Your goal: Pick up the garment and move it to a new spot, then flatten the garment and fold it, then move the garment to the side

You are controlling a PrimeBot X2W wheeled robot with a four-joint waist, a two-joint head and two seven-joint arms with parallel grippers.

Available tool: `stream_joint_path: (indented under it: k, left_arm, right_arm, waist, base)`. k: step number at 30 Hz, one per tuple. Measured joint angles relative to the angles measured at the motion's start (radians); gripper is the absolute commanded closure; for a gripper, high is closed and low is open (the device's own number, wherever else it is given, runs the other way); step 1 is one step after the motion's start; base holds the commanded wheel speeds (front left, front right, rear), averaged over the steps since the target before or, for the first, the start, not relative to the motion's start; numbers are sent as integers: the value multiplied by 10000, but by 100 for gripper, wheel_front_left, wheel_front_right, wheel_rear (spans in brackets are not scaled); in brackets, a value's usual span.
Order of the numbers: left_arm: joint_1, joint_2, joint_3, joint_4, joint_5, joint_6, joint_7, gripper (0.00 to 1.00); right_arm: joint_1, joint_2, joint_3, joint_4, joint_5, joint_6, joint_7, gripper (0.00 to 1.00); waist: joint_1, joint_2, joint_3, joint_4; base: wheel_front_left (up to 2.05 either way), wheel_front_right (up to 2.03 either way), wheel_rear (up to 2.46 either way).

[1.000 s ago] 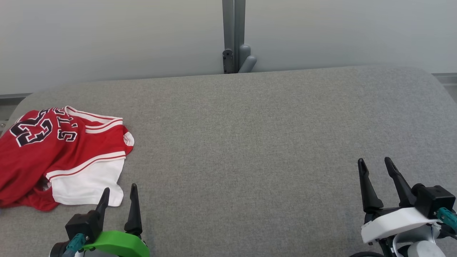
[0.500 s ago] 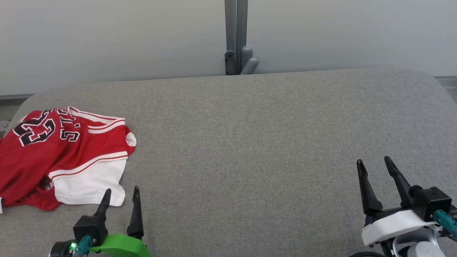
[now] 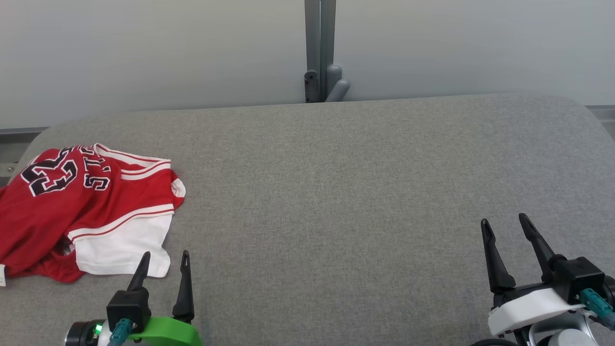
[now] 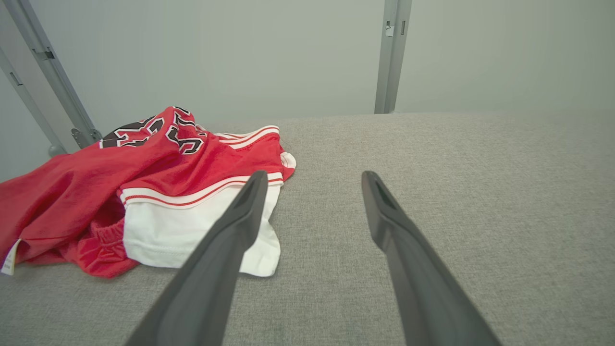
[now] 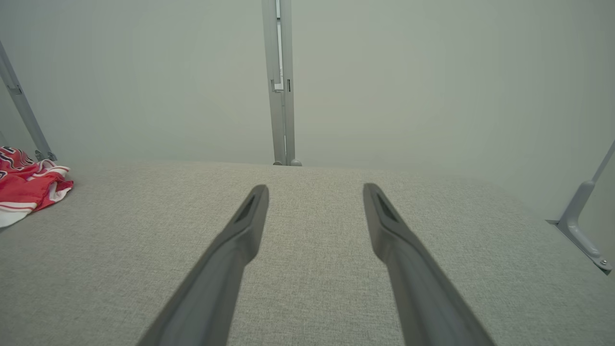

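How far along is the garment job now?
Done: nothing; the garment lies crumpled at the left end of the gray surface. In hand: left tool open near its white hem; right tool open, empty. Left: pick up, move, flatten, fold, set aside.

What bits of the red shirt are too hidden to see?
- Head view: the garment runs off the left edge; folds hide part of its lettering.
- Left wrist view: a finger of the left gripper covers some white fabric; the tag is too small to read.
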Motion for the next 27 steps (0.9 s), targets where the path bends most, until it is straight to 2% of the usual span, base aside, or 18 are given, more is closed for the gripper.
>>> stream_joint_path:
  k: [27]
  left_arm:
    - [-7, -88, 205, 104, -31, -98, -2, 0]
  right_arm:
    - [20, 117, -138, 61, 284, 0, 0, 0]
  waist:
    - [0, 0, 43, 101]
  base:
    - [0, 0, 0]
